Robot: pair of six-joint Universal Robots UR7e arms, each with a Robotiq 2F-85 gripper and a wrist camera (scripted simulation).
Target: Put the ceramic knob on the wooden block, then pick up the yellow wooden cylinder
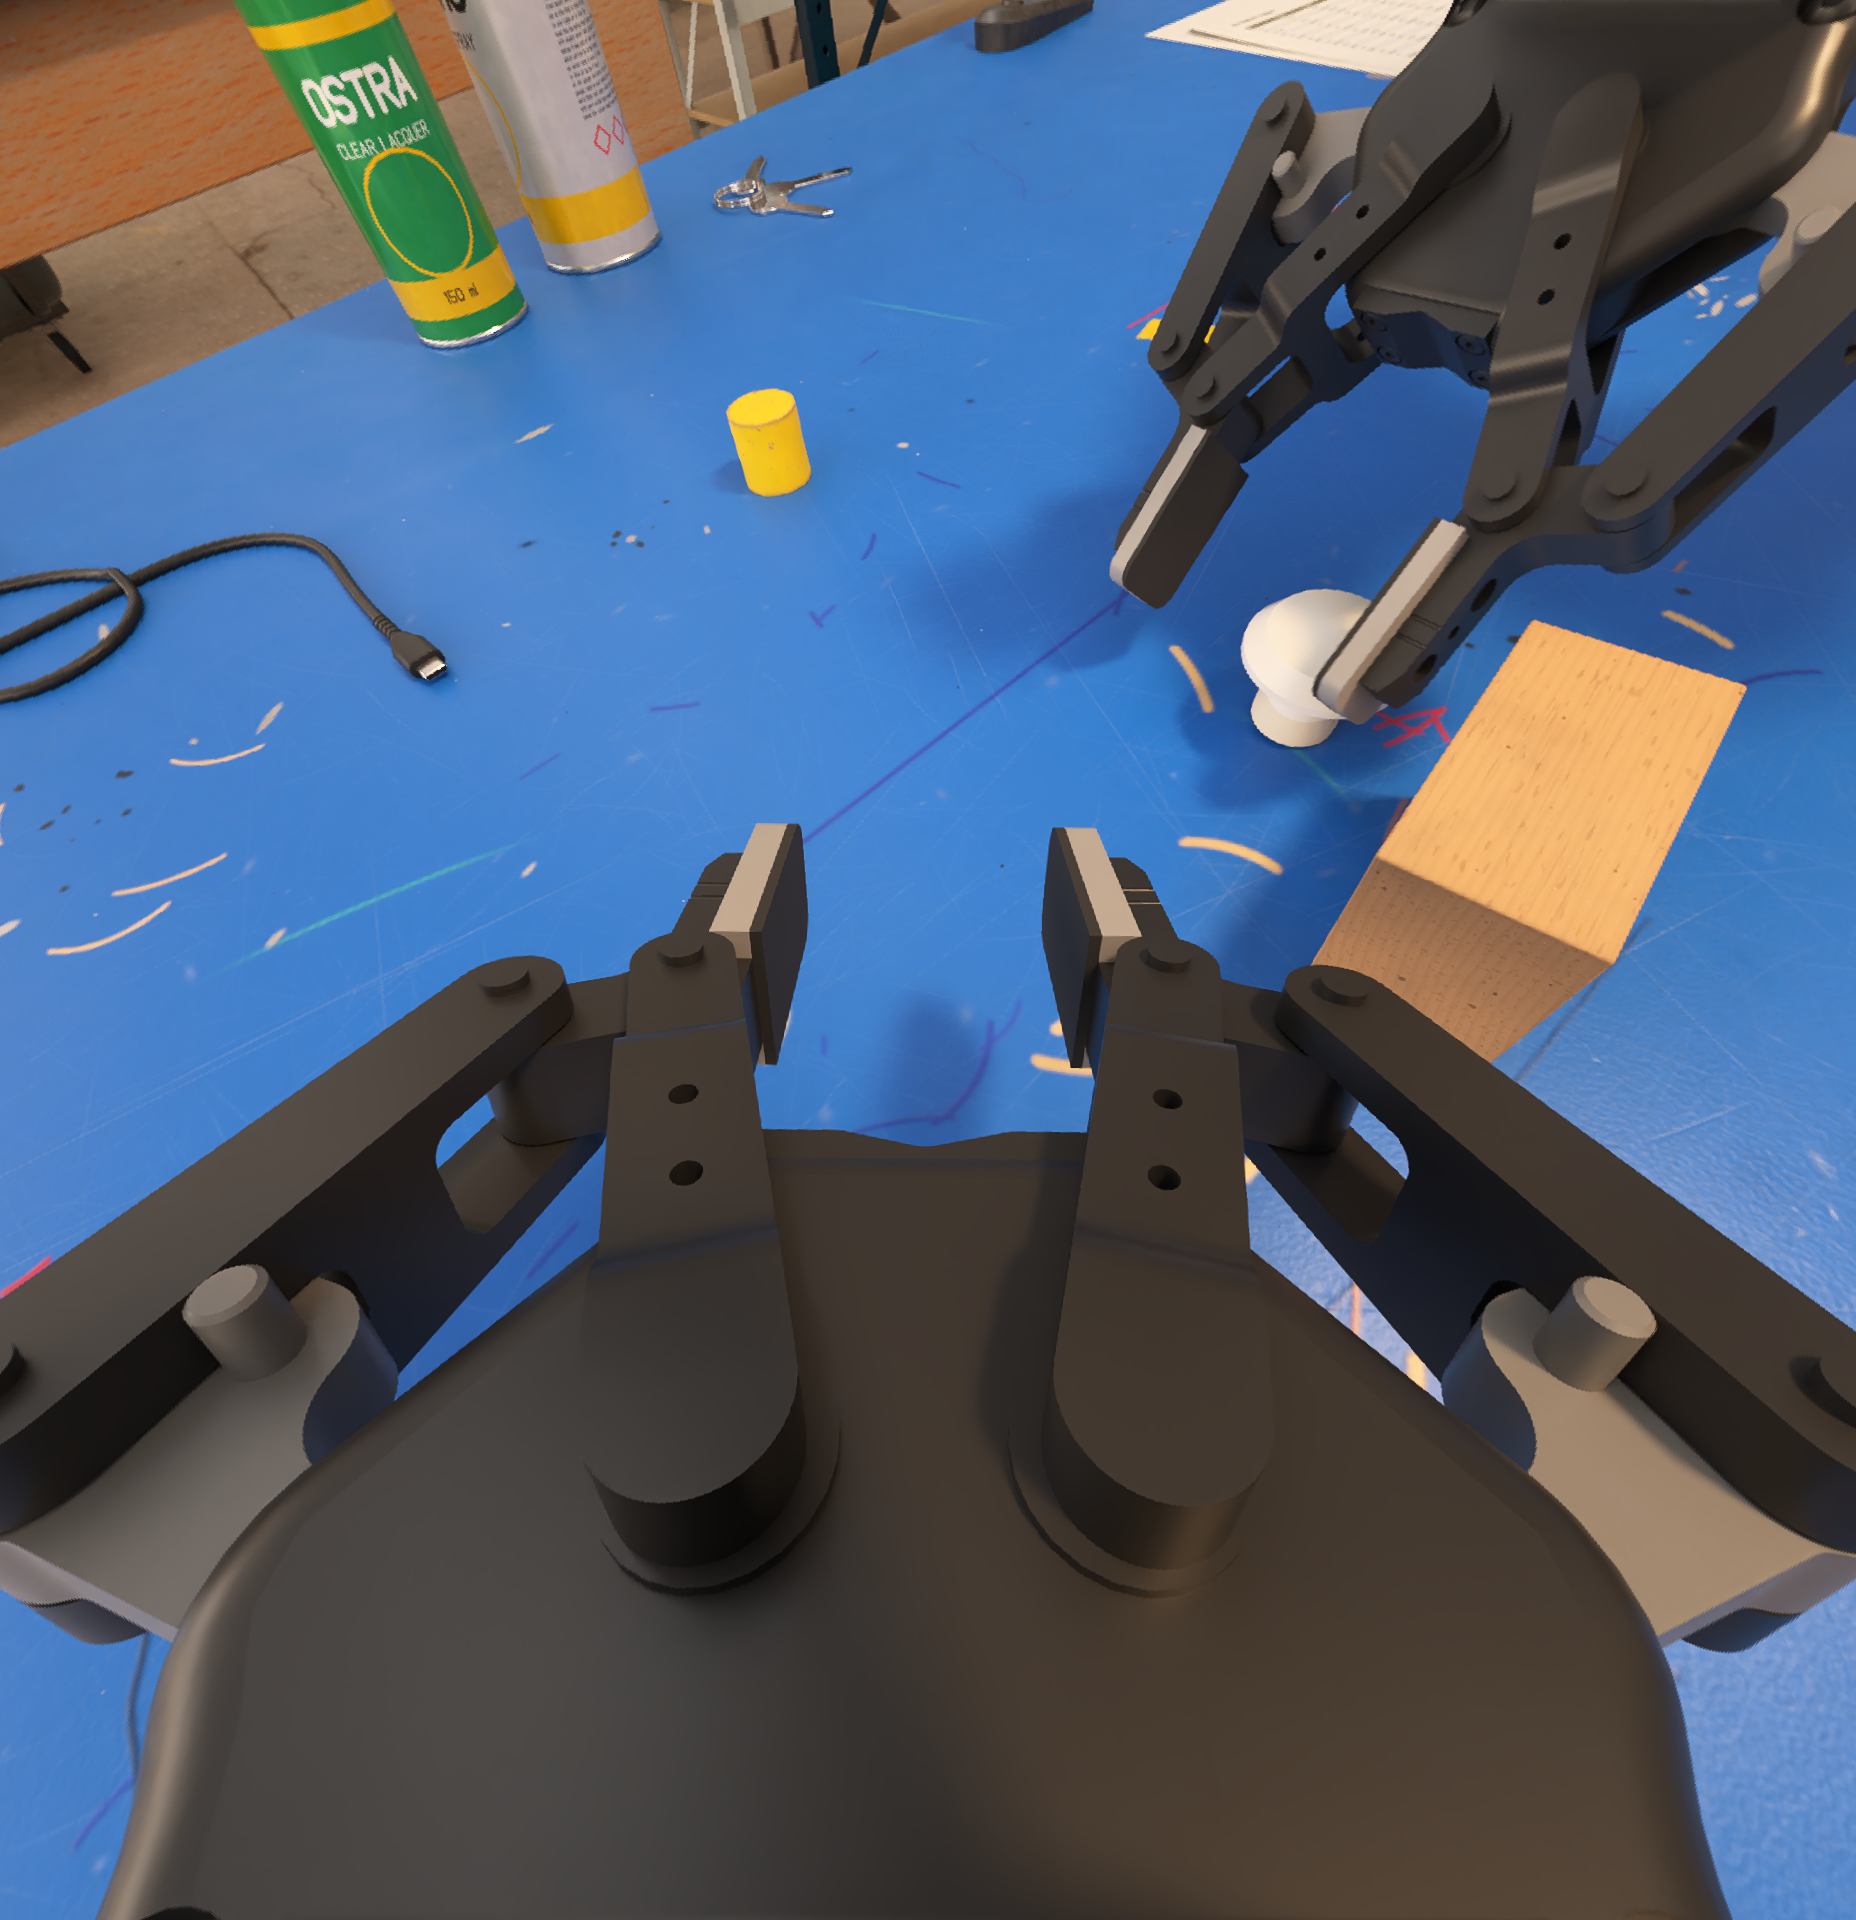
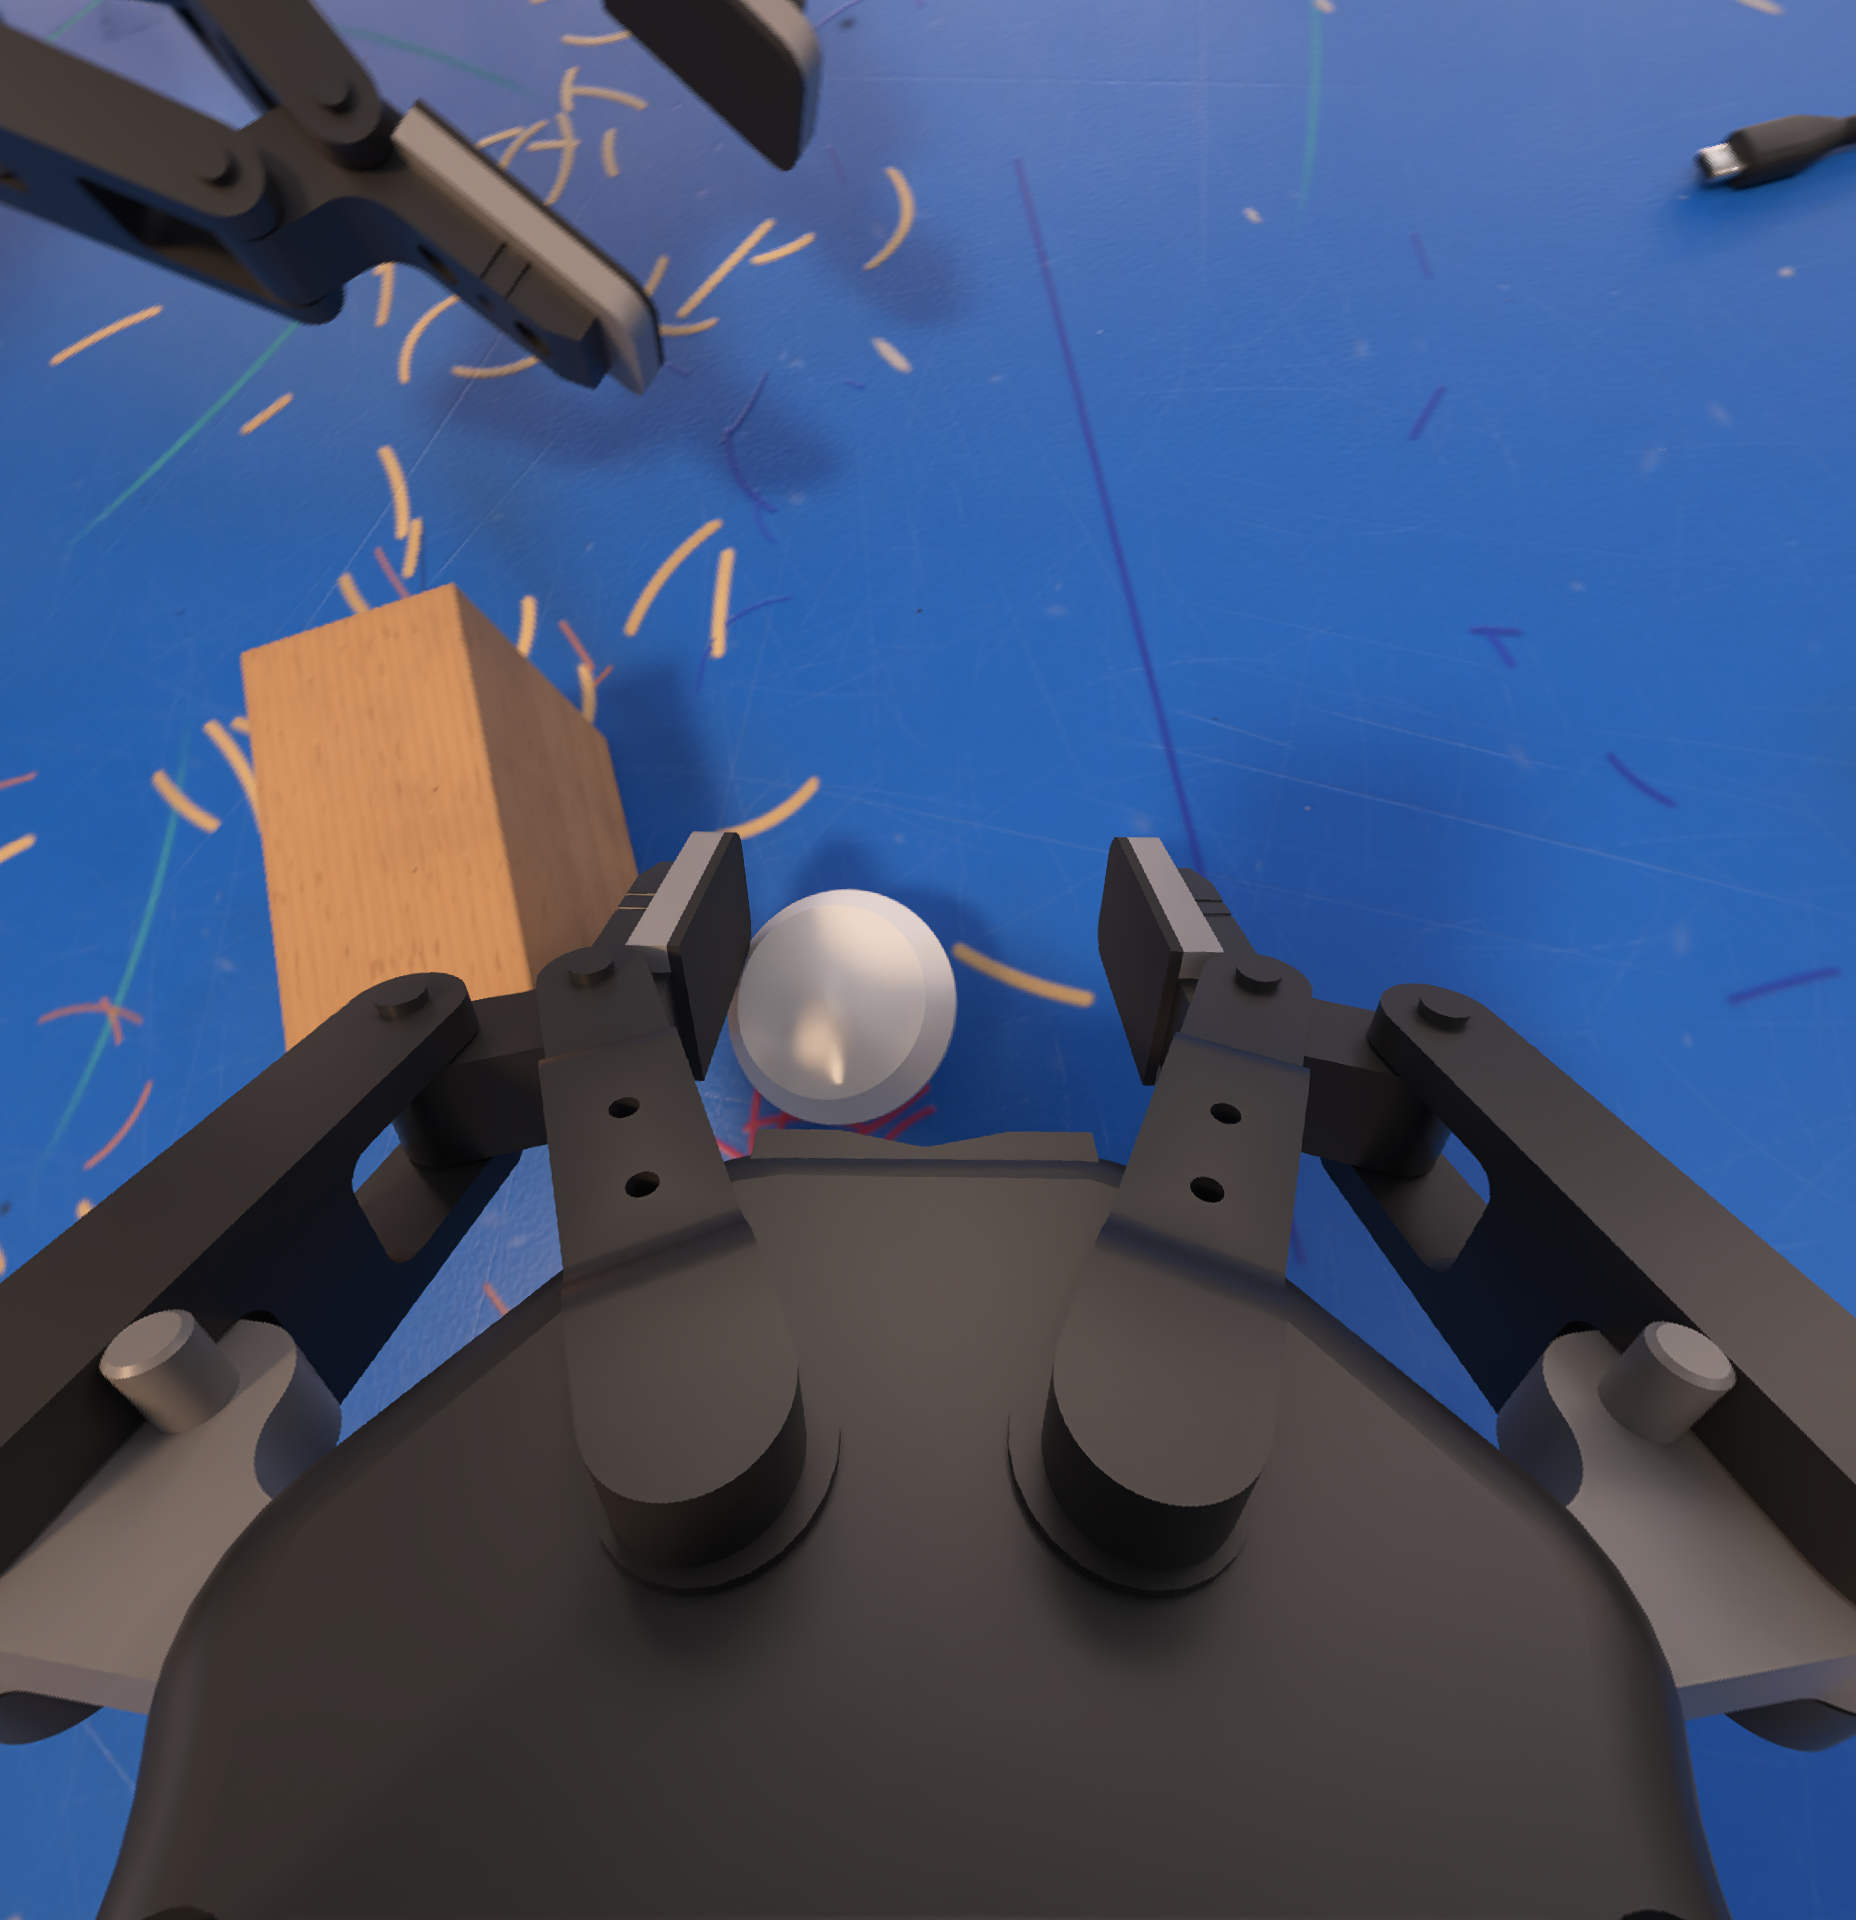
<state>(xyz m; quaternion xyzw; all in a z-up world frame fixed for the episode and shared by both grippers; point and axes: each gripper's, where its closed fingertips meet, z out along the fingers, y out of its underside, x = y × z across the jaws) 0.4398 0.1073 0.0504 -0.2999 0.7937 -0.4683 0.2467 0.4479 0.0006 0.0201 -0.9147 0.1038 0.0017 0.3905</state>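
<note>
The white ceramic knob [image 2: 843,1006] stands on the blue table, stem down, right next to the wooden block [image 2: 415,810]. My right gripper [image 2: 924,956] is open and straddles the knob, its left finger close against the knob's side. In the left wrist view the right gripper [image 1: 1241,649] reaches down over the knob [image 1: 1290,665], beside the block [image 1: 1537,821]. My left gripper [image 1: 924,914] is open and empty, hovering above bare table. The yellow wooden cylinder [image 1: 768,441] stands upright farther back, apart from both grippers.
A green spray can [image 1: 394,177] and a silver one [image 1: 565,135] stand at the back left. Keys [image 1: 776,189] lie behind the cylinder. A black cable [image 1: 280,582] lies at left; its plug also shows in the right wrist view [image 2: 1734,156]. Paper [image 1: 1308,31] lies at the back right.
</note>
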